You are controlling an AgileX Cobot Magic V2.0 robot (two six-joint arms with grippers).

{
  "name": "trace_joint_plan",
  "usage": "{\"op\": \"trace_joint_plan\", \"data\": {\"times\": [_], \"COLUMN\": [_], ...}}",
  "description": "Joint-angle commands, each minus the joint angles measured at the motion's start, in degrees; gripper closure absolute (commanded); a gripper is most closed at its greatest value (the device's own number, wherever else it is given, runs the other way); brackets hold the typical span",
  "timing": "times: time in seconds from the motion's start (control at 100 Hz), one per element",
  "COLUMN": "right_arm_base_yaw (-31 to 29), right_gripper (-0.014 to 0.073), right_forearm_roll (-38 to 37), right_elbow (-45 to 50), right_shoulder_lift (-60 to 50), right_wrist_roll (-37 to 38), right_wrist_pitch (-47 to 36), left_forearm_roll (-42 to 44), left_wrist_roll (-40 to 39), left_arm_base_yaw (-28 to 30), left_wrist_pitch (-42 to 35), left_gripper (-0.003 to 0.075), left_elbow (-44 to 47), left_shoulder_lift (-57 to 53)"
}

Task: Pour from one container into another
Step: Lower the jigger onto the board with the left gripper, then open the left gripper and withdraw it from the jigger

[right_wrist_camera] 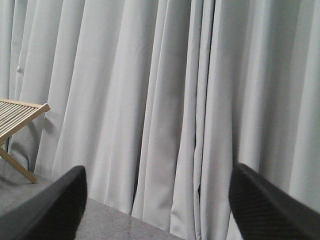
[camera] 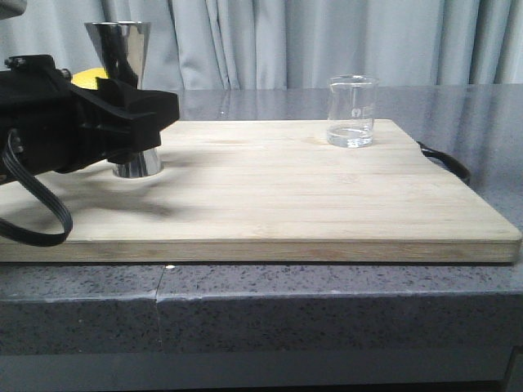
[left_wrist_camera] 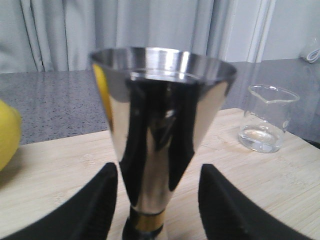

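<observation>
I had the left gripper (left_wrist_camera: 157, 200) half open, its fingers either side of the steel jigger (left_wrist_camera: 160, 135) without touching, the jigger upright near the cutting board's (camera: 270, 204) far left corner. The glass beaker (camera: 352, 111) stood by the far right edge, well apart. The right gripper (right_wrist_camera: 160, 205) hung open, facing curtains (right_wrist_camera: 175, 100).

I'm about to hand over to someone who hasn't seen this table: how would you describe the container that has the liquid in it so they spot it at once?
Find the wooden cutting board on the grey counter, then look to its far right corner. The small clear glass beaker stands there alone, with a little clear liquid at its bottom. Unlike the tall steel jigger on the board's left side, between the left gripper's fingers, it is transparent and short, with faint white print.
</observation>
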Motion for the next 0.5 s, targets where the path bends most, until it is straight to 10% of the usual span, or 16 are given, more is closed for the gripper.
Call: {"op": "trace_joint_plan", "data": {"times": [0.0,0.49], "right_arm_base_yaw": [-0.2,-0.2], "right_gripper": [0.0062,0.0062], "right_forearm_roll": [1.08,1.08], "right_elbow": [-1.57,-1.57], "right_shoulder_lift": [-2.0,-2.0], "right_wrist_roll": [-0.34,-0.34], "right_wrist_pitch": [-7.5,-7.5], "left_forearm_roll": [0.07,-2.94], "left_wrist_roll": [-0.43,-0.43], "left_arm_base_yaw": [0.05,0.05], "left_wrist_pitch": [-11.27,-12.13], "left_gripper": [0.0223,0.0131], "left_elbow": [-0.82,4.37], "left_shoulder_lift": [-1.69,-3.94]}}
